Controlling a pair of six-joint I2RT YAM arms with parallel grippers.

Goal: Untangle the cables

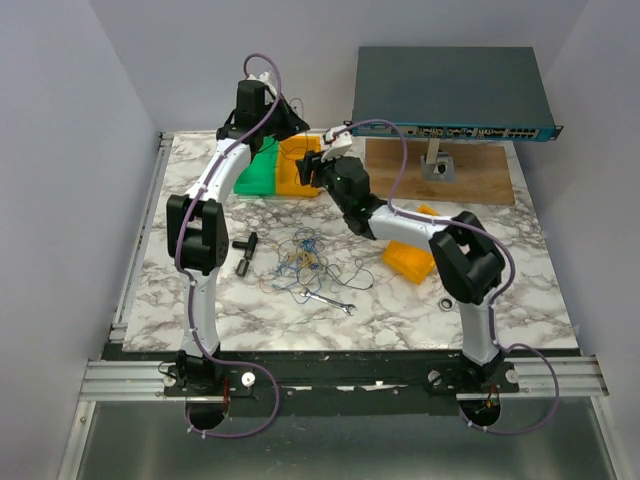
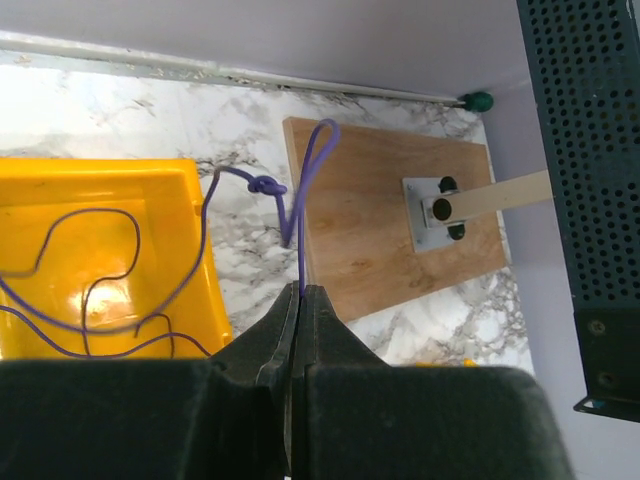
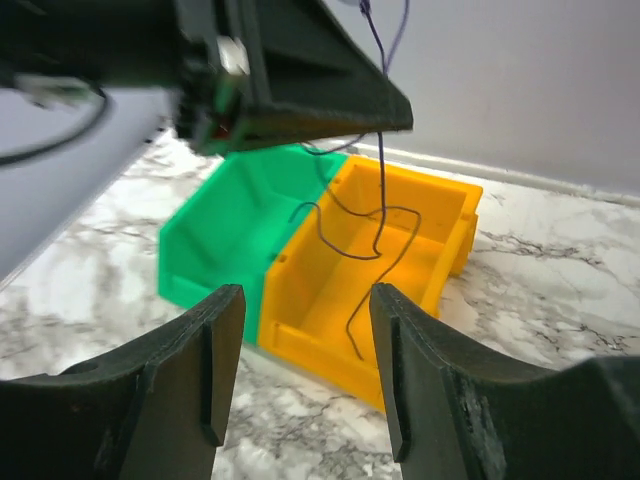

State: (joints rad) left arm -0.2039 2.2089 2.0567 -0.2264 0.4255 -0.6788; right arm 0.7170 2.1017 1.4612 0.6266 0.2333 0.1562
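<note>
In the overhead view the loose tangle of cables (image 1: 303, 256) lay on the marble table (image 1: 500, 300) at mid-frame, just above a wrench (image 1: 331, 302) and well apart from both claws. Further up the frame, the right claw (image 3: 305, 370) hung with its fingers spread wide and gripped nothing. It faced the yellow bin (image 3: 410, 250) and the green bin (image 3: 225, 225) touching that bin's left side. Beyond it, the left claw (image 2: 298, 305) was pressed together on a single purple-blue cable (image 2: 301, 262).

The left wrist camera showed what the overhead view could not. The strand rose from the fingertips, doubled into a loop over the wooden board (image 2: 390, 230), carried a small knot (image 2: 265, 186), then trailed left into the yellow bin. Only the right wrist camera showed the same strand hanging from the top of the frame down into the bin, seen in the gap between its spread fingers.
</note>
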